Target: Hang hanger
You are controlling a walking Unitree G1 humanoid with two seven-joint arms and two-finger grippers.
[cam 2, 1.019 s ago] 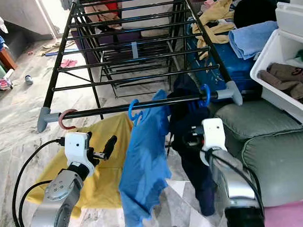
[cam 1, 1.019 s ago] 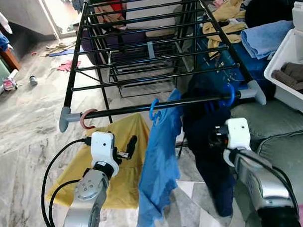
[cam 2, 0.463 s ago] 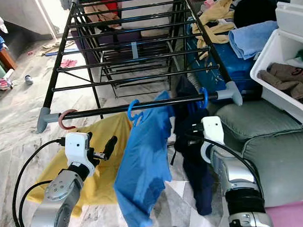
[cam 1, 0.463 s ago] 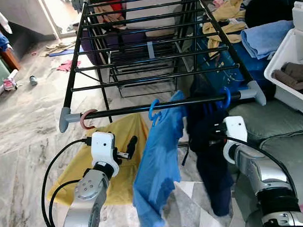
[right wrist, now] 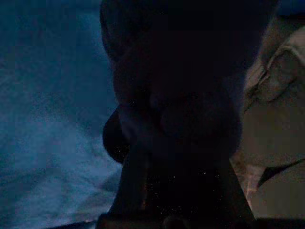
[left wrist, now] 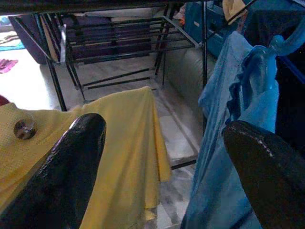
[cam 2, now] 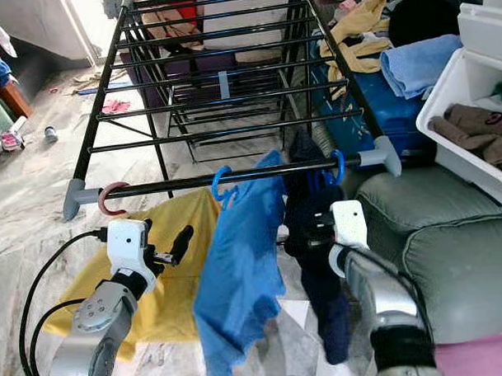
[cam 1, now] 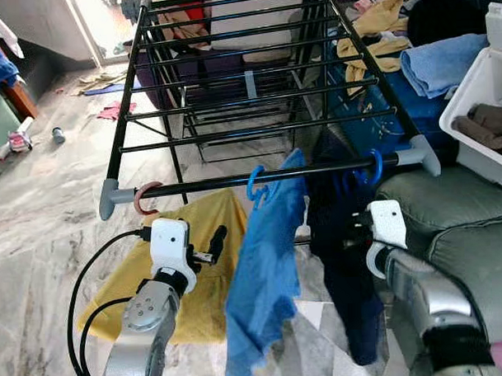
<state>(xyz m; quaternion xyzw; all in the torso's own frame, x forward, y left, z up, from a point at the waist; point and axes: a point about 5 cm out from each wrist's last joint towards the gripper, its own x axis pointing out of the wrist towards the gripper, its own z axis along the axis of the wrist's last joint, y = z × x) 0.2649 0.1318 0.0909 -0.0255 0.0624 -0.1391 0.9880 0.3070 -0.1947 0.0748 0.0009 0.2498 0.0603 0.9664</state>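
Landmark: black drying rack (cam 1: 256, 89), w/ front rail (cam 1: 267, 176) running between two grey end caps.

On the front rail, from robot's left: pink hanger hook (cam 1: 144, 196) near the left cap, carrying a yellow garment (cam 1: 200, 264) that drapes below the rail; blue hanger (cam 1: 256, 184) about mid-rail w/ a light-blue shirt (cam 1: 266, 278) hanging from it; second blue hanger (cam 1: 374, 163) near the right cap, hooked over the rail, w/ a dark navy garment (cam 1: 344, 259) below it.

Left end effector (cam 1: 213, 245): below the rail, between yellow garment and blue shirt, fingers (left wrist: 71, 162) spread apart, nothing held (wrist view shows open gap w/ yellow cloth and shirt beyond).

Right end effector (cam 2: 306, 234): below the rail's right part, pressed into the navy garment. Wrist view v. dark; can't tell if fingers are closed or gripping the cloth.

Right of rack: grey-green sofa cushion (cam 1: 458, 222), white bin (cam 1: 479, 106) w/ brown clothes, pile w/ blue towel (cam 1: 440, 62). Left of rack: marble floor (cam 1: 45, 203) w/ scattered items.

No readable brand, label or writing anywhere.
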